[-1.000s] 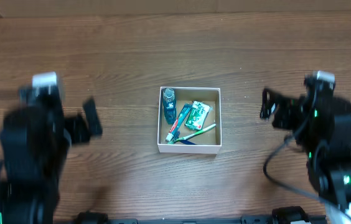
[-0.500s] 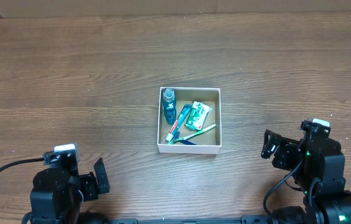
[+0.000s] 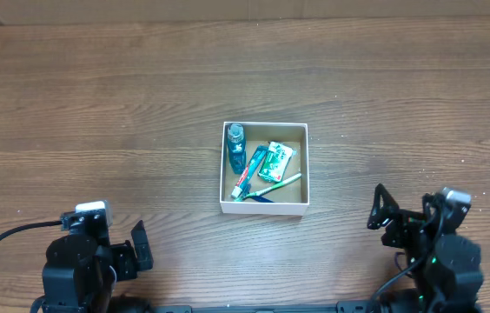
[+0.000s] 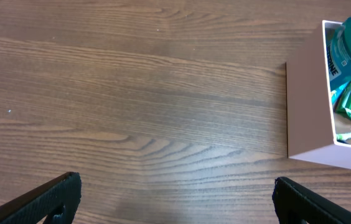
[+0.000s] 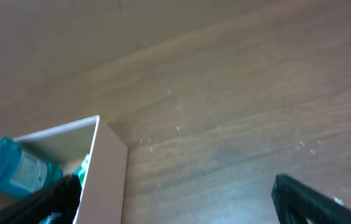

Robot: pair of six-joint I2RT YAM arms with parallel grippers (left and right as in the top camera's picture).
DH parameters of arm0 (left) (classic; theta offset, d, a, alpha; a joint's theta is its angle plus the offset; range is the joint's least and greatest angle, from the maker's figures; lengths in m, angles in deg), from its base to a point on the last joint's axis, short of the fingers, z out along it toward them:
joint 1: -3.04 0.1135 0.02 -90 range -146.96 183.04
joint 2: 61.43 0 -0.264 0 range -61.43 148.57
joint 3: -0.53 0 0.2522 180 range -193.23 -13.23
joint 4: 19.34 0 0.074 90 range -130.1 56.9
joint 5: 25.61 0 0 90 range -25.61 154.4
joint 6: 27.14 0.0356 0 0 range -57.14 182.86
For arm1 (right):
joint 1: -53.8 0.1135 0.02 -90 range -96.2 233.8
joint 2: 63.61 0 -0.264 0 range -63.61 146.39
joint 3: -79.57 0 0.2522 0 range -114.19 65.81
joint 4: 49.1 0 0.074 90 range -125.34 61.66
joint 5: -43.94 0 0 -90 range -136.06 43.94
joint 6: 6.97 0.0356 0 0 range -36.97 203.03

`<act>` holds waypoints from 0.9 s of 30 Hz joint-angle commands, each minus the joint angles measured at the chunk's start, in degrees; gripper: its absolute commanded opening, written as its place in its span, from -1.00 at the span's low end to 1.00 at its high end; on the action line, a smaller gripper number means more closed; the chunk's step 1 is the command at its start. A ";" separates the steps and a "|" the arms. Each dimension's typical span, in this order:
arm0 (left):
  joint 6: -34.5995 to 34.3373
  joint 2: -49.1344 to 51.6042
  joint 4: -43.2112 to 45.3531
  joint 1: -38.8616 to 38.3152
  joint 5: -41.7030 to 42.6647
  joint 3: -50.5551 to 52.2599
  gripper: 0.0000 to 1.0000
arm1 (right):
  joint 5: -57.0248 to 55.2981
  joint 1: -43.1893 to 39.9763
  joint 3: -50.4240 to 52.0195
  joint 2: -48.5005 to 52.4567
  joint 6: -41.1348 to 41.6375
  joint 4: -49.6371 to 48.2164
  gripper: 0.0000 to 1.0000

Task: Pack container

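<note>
- Since half a second ago, the right arm [image 3: 436, 248] has drawn a little closer to the near edge of the table [image 3: 97, 87]; the left arm [image 3: 80, 265] sits where it was, and the container's contents are unchanged.
- The container [image 3: 264, 207] rests flat at mid-table, between the two arms and well apart from both. Its white walls stand upright and the brown floor shows at the upper right inside.
- The left gripper [image 4: 174, 186] is spread wide with nothing between its fingers. The box's outer wall shows at the right edge of the left wrist view.
- The right gripper [image 5: 175, 185] is likewise spread wide and empty, with a corner of the box at the lower left of its wrist view.
- A teal-blue bottle [image 3: 235, 143] lies along the box's left wall. White lettering runs down its side in the left wrist view, but it is cut off and I cannot read it.
- A green packet [image 3: 275, 161] has white print that is too small to read.
- A blue tube [image 3: 247, 171] with a red end lies slantwise beside the packet. Its label is illegible.
- A green toothbrush [image 3: 278, 184] lies across the near part of the floor.
</note>
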 commanded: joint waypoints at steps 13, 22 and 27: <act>-0.37 -0.59 0.15 -0.31 0.11 0.20 1.00 | 2.73 -0.04 27.10 -10.73 -12.94 -40.44 1.00; -0.37 -0.57 0.13 -0.31 0.11 0.20 1.00 | 3.74 0.00 27.10 -10.73 -12.74 -38.23 1.00; -0.37 -0.57 0.15 -0.31 0.11 0.20 1.00 | 3.74 0.00 27.10 -10.73 -12.74 -38.23 1.00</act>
